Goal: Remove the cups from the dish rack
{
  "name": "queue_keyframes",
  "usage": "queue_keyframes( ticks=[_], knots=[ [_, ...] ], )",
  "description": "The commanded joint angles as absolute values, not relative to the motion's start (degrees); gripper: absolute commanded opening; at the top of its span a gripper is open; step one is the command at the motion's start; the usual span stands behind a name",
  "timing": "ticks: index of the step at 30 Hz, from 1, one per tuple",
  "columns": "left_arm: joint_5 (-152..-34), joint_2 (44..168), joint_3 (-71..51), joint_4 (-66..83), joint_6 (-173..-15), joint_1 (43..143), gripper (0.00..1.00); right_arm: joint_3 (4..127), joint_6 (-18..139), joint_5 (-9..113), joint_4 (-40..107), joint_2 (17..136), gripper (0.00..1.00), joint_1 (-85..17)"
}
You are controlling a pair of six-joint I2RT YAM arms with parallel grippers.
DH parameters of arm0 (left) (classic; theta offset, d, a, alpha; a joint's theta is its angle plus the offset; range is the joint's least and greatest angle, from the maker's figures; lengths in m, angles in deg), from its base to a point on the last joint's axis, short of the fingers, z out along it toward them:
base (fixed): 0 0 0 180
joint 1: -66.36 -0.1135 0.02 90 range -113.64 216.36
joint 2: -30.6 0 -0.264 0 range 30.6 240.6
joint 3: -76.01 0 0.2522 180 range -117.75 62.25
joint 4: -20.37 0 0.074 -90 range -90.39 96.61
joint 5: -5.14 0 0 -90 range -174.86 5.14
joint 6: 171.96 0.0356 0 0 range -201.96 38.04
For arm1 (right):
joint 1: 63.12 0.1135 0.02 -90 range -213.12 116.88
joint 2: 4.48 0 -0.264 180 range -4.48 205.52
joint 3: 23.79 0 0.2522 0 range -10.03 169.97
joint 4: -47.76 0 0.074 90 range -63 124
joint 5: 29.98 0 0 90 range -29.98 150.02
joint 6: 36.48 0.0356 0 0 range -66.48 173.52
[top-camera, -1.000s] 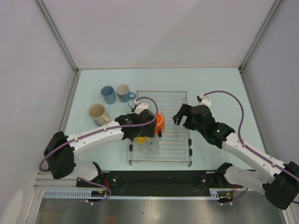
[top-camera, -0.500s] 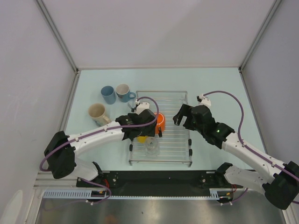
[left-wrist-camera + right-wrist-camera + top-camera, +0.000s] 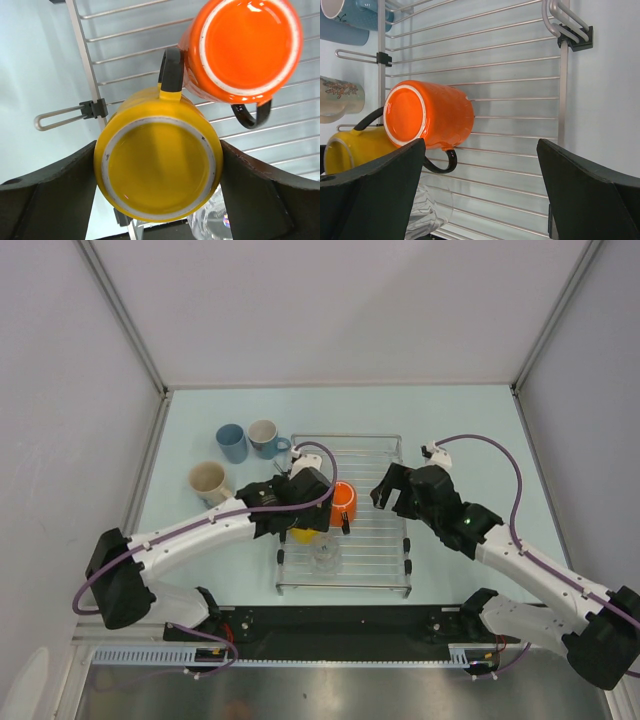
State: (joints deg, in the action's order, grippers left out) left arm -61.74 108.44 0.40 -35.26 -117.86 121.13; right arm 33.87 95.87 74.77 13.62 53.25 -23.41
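Note:
The silver wire dish rack (image 3: 370, 540) lies in the middle of the table. My left gripper (image 3: 303, 530) is shut on the yellow cup (image 3: 157, 167), which is bottom-up at the rack's left edge; both fingers press its sides. The orange mug (image 3: 343, 502) lies on the rack right beside it, also in the left wrist view (image 3: 245, 45) and the right wrist view (image 3: 427, 115). The small clear glass (image 3: 325, 555) lies on the rack near the front. My right gripper (image 3: 393, 490) is open and empty above the rack's right part (image 3: 520, 65).
Two light blue cups (image 3: 231, 443) (image 3: 264, 437) and the beige cup (image 3: 208, 482) stand on the table left of the rack. Grey walls enclose the table on three sides.
My left arm has shifted slightly, its elbow moving left and its wrist a little away from me, with the yellow cup between its fingers. The right arm has not moved.

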Motion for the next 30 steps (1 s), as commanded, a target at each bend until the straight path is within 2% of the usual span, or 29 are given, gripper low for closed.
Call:
queue_keyframes(
  ticks=[1, 13, 18, 25, 30],
  knots=[
    [-61.0, 102.5, -5.1, -35.4, -115.2, 121.6, 0.0, 35.3, 95.1, 76.4, 13.6, 51.2, 1.0, -23.0],
    [-60.0, 99.4, -16.6, -35.1, -111.3, 121.6, 0.0, 38.7, 94.9, 83.6, 10.9, 49.5, 1.0, -23.2],
    [-69.9, 94.4, -10.0, -20.6, -110.9, 119.7, 0.0, 36.3, 94.5, 83.1, 16.9, 45.9, 1.0, -23.8],
    [-87.6, 87.0, 3.8, 1.1, -116.3, 110.8, 0.0, 34.2, 96.0, 68.0, 24.2, 41.1, 1.0, -30.3],
    [-99.7, 86.0, 15.0, 19.7, -127.2, 101.4, 0.0, 28.7, 99.5, 55.4, 33.5, 36.8, 0.98, -34.5]
  ],
)
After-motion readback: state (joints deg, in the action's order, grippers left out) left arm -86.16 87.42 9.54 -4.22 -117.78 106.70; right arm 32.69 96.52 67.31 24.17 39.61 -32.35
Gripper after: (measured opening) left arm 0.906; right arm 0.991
